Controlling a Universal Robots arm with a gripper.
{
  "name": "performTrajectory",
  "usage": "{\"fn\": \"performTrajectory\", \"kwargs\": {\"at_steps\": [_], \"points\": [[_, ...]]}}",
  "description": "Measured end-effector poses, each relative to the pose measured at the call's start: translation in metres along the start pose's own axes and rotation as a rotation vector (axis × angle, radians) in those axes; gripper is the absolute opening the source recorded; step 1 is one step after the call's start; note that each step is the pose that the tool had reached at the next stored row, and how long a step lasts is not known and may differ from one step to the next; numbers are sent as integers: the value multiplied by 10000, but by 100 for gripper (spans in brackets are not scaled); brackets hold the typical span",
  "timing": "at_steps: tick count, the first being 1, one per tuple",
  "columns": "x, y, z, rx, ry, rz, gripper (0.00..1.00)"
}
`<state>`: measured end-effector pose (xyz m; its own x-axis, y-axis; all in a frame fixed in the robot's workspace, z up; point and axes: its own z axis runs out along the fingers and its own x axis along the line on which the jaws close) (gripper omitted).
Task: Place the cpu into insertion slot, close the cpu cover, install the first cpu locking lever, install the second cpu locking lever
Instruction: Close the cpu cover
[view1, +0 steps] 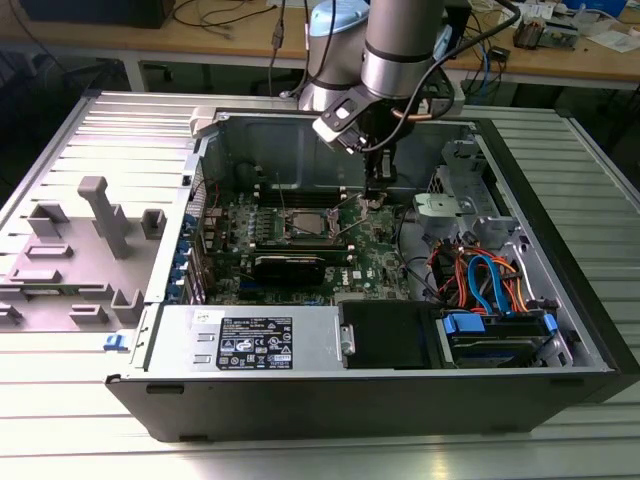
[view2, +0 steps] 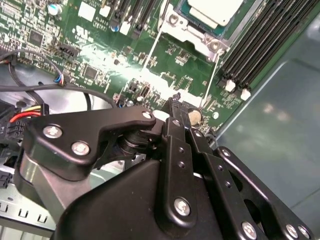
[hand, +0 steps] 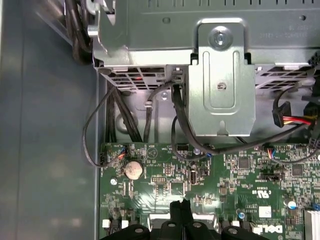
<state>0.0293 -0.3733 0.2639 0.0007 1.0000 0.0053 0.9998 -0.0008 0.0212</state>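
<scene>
Since the pincer (hand: 181, 206) has its two black fingers pressed together with nothing visible between them, it reads as a pushing tip rather than a grasp. It hangs low over the green board (hand: 225, 185), near a coin cell (hand: 133, 170).

In the second wrist view the nearer lever (view2: 211, 80), a thin wire, runs from the socket's corner and ends close to that tip; I cannot tell whether they touch. The farther lever (view2: 152, 50) runs out from the same side, at the other corner. Both look unlatched, so I judge the step in hand to be the first locking lever.

In the exterior view the insertion slot (view1: 305, 222) sits at about eight o'clock from the pincer. The cpu (view2: 215, 7) is seated in it, and the cpu cover (view2: 195, 32) is still open.

To do this step well, the tip should meet the wire near its free end, where leverage is best. It should bear down squarely before any sideways sweep under the catch. A wire this thin will likely spring and slip off a rounded fingertip. A slip would land on the coin cell or the small parts around it, so the push wants to be slow and short. The cover must also lie flat, or the lever will not seat.

Farther out, the open computer case (view1: 300, 395) rests on the slatted surface (view1: 80, 440).
</scene>
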Motion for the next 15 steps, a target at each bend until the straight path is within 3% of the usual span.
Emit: {"fn": "performTrajectory", "kwargs": {"at_steps": [8,15], "points": [[9,119,34,19,2,-49,11],[12,122,107,20,2,-61,11]]}}
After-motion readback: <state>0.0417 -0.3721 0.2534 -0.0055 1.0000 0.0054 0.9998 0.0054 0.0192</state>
